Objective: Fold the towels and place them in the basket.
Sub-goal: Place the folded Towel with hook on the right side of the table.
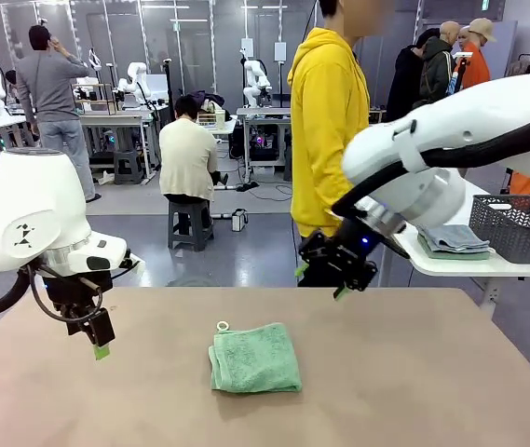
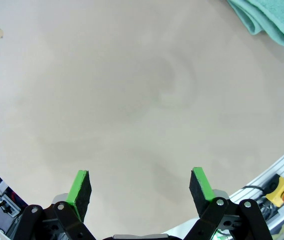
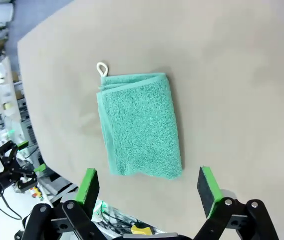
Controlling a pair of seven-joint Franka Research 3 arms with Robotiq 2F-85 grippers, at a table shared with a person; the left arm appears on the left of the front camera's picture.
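Front view: the folded green towel (image 1: pixel 254 358) lies low in the middle of the counter (image 1: pixel 432 372), the basket (image 1: pixel 518 226) far right. Left wrist view: left jaws apart, green towel upper right. Right wrist view: right jaws apart above the green towel, maybe to grab it

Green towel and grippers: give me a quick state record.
towel: mint green, folded, flat on table, loop at far-left corner
left gripper: open, empty, over bare table left of towel
right gripper: open, empty, raised beyond towel, to its right
basket: on side table at right, apart from towel
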